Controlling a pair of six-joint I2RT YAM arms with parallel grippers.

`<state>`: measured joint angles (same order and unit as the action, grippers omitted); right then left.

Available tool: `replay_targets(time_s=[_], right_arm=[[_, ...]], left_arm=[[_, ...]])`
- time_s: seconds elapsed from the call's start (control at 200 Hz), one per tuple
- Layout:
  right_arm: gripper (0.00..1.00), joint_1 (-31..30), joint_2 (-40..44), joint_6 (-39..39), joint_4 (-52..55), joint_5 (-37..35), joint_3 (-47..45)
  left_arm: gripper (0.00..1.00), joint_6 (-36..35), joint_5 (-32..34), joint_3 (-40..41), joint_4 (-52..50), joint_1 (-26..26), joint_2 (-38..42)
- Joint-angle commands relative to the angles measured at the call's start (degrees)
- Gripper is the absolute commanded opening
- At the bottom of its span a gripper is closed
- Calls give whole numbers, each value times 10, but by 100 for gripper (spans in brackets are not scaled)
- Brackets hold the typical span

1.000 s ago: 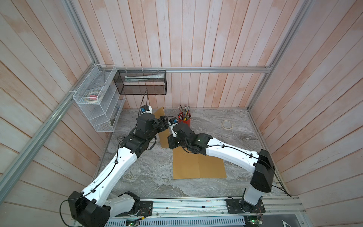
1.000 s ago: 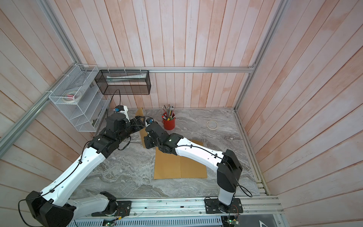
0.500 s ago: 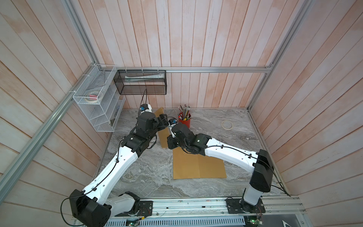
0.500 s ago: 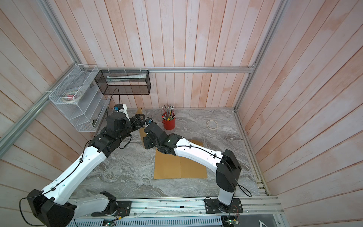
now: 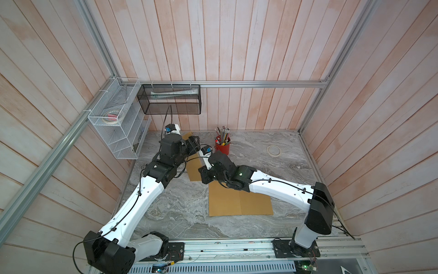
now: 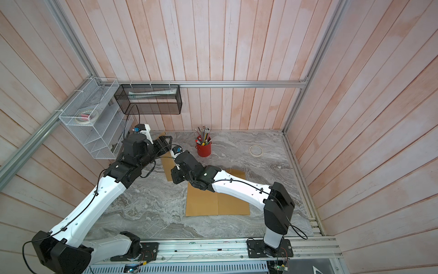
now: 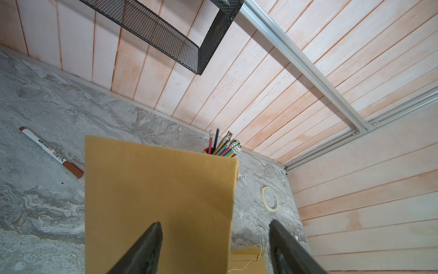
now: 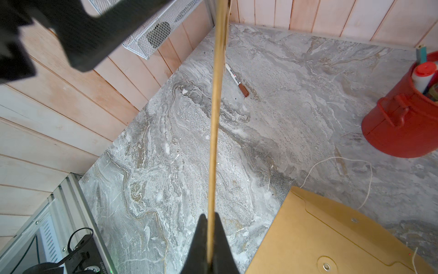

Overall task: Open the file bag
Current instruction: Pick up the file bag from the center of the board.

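Two arms reach in over the marble table (image 5: 177, 213) and meet toward 10 o'clock of its middle. The right gripper (image 8: 209, 214) has its jaws pinched tight on the lower edge of a thin brown sheet (image 5: 193, 169), which stands on edge, lifted clear of the marble. The left gripper (image 7: 214, 223) is up by the far part of that sheet with its jaws wide apart. One finger (image 7: 142, 249) sits across the face of the sheet and the other stands off past its side edge. It is not gripping anything.

The file bag (image 5: 239, 201) lies flat on the table, just toward 5 o'clock from the middle, partly under the right arm. From the right wrist its flap looks folded flat. I can see two round eyelets, and its thin white string (image 8: 331, 163) trails loose over the marble toward the pot.

At 12 o'clock, against the back wall, stands a red pot (image 5: 222, 148) stuffed with pencils. A ring of tape (image 5: 274, 150) lies near 2 o'clock. A white marker pen (image 7: 51, 151) with a brown cap lies on the marble near the back wall. A white wire rack (image 5: 116, 128) and a black mesh basket (image 5: 169, 99) hang by the corner at 11 o'clock.
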<state>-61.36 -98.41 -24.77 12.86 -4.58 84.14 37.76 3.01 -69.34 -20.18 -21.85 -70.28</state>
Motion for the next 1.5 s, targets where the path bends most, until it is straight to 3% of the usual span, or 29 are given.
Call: replay_targets(time_s=[0.0, 0.32, 0.54, 0.695, 1.01, 1.075, 1.12, 1.355, 1.496], right_arm=[[0, -3, 19, 21, -25, 0, -5], [0, -3, 14, 39, -13, 1, 6], [0, -3, 3, 44, -2, -1, 22], [0, -2, -6, 44, 2, 3, 34], [25, -3, -13, 36, 1, 27, 49], [30, -4, -10, 35, -2, 35, 48], [33, -5, -8, 32, -3, 41, 48], [39, -6, 25, 24, -26, 78, 14], [42, -4, 56, 17, -50, 92, -31]], left_arm=[[72, -4, -18, -27, -38, 6, -19], [60, -22, -18, -56, -58, 8, -51], [40, -26, -19, -61, -62, 8, -56], [31, -33, -10, -66, -67, 8, -55], [19, -45, 10, -71, -65, 8, -48], [12, -50, 15, -72, -61, 8, -47], [0, -55, 19, -73, -58, 8, -47], [0, -80, 24, -51, -7, 21, -28], [0, -80, -32, -4, 57, 47, 4]])
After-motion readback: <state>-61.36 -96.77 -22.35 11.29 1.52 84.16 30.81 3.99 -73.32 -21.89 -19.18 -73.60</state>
